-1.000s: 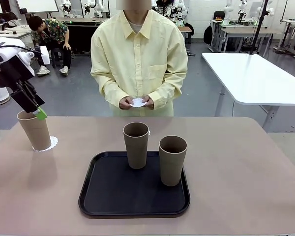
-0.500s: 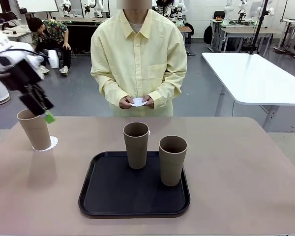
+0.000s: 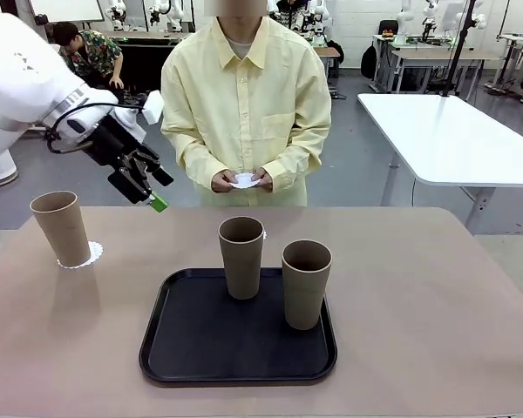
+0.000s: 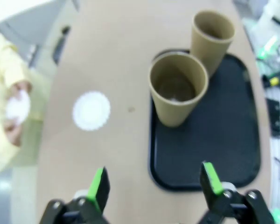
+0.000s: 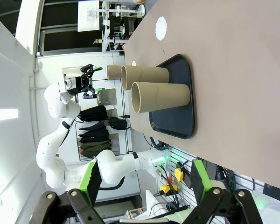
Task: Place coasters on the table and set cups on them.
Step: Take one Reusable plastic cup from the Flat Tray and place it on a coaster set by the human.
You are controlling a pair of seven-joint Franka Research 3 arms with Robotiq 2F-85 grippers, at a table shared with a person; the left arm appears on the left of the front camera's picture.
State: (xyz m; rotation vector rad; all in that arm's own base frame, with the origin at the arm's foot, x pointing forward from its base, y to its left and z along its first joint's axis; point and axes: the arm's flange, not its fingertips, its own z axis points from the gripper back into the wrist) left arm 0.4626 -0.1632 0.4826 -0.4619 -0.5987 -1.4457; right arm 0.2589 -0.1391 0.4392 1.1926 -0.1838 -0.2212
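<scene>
One cup [image 3: 61, 228] stands on a coaster [image 3: 91, 254] left of the tray [image 3: 183, 348]. The rear cup [image 3: 242, 257] and front cup [image 3: 306, 283] stand on the tray, and a bare coaster [image 4: 91, 110] lies on the table [image 3: 418, 305] just behind the tray. The left gripper [image 3: 157, 190] hangs above and left of the tray, fingers spread and empty — the right gripper [image 5: 143, 176] is spread too. The cups look light, stiff and easily tipped — a pinch across the wall just below the rim should hold.
</scene>
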